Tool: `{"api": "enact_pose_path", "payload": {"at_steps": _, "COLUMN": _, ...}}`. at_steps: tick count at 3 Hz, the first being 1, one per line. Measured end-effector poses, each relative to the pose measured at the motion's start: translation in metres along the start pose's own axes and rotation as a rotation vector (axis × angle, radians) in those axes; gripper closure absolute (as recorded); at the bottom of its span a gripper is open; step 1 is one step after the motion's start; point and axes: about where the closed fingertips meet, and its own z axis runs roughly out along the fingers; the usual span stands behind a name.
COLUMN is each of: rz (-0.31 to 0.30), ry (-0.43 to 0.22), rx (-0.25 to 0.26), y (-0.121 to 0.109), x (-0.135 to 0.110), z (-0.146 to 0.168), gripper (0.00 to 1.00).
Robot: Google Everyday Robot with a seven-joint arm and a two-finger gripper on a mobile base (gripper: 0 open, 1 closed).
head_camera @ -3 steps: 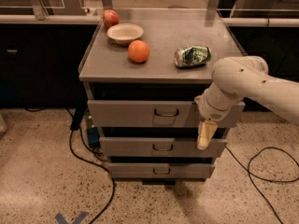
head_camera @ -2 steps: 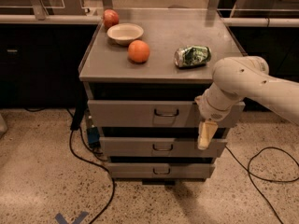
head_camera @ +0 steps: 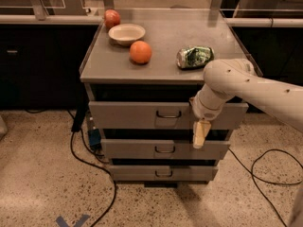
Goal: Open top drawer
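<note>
Top drawer (head_camera: 132, 115) just under cabinet top, handle (head_camera: 168, 114) at centre. Gripper (head_camera: 200, 135) hangs right of handle; open or closed, can't tell. Risk: approach off-line, misses handle, bumps drawer front.

Matt grey metal top drawer (head_camera: 137, 115) — the smooth, cream plastic hand (head_camera: 200, 135) hangs before its lower edge.
</note>
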Motion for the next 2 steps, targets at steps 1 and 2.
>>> {"api": "enact_pose_path", "payload": {"at_steps": 1, "rz": -0.003, "ry": -0.001, "rx": -0.08, "y": -0.003, "x": 0.0006, "z": 0.0178, "gripper": 0.0}}
{"api": "enact_pose_path", "payload": {"at_steps": 2, "rz": -0.001, "ry": -0.001, "rx": -0.094, "y": -0.0028, "x": 0.0018, "z": 0.0156, "gripper": 0.0}}
